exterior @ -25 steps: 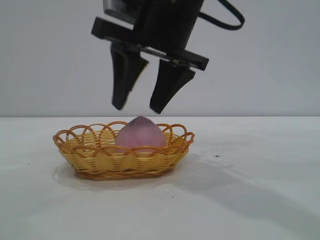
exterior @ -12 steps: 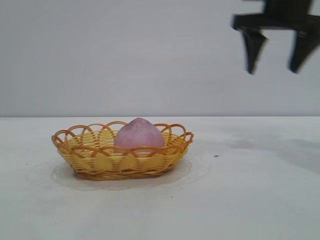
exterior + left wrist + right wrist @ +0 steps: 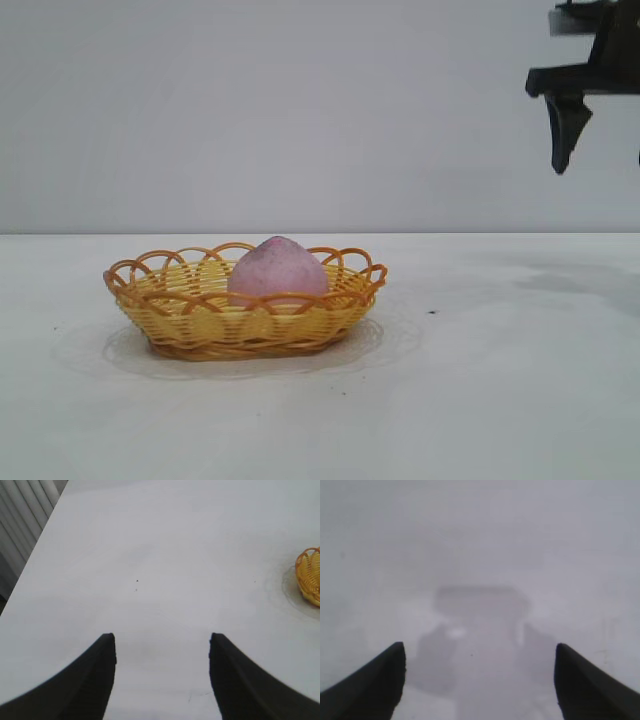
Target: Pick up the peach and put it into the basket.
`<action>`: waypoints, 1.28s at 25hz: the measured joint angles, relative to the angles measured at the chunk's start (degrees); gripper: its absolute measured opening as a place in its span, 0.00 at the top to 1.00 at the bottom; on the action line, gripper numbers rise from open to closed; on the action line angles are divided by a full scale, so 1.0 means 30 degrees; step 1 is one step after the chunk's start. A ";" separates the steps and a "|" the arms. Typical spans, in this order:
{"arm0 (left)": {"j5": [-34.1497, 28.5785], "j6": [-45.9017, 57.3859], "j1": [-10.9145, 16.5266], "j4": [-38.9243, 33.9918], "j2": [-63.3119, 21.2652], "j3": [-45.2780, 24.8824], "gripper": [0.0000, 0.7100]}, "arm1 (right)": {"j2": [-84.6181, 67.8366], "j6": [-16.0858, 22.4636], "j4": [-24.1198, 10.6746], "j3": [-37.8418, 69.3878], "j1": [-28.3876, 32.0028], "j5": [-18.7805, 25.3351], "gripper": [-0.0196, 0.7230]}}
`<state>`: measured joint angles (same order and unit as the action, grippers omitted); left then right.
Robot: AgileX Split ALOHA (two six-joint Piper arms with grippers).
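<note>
Now right claw point(image 3: 479, 680) wide open, empty, high above table point(image 3: 500, 400), peach point(image 3: 278, 270) in basket point(image 3: 160, 310).

Soft even light — hazy right-wrist view

No readable text, labels, brands, numbers or signs in any view.
</note>
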<state>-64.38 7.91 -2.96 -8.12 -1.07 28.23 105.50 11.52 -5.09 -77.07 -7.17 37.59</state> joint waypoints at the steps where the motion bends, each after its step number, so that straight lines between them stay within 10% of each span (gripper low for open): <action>1: 0.0000 0.0000 0.0000 0.0000 0.0000 0.0000 0.43 | -0.0641 0.0000 0.0000 0.0053 0.0000 0.0404 0.26; 8: 0.0000 0.0000 0.0000 0.0000 0.0000 0.0000 0.43 | -0.6505 -0.0074 -0.0096 0.7146 0.0000 0.1214 0.26; 20: 0.0000 0.0000 0.0000 0.0000 0.0000 0.0000 0.43 | -1.8395 -0.0766 0.1010 1.1509 0.0000 0.9910 0.26; 32: 0.0000 -0.0031 0.0000 0.0000 0.0000 0.0000 0.43 | -2.6960 -0.1287 0.1196 1.6287 0.0000 0.9157 0.26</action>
<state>-64.38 7.82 -2.96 -8.12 -1.07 28.23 24.62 7.66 -1.50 -28.20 -7.17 65.06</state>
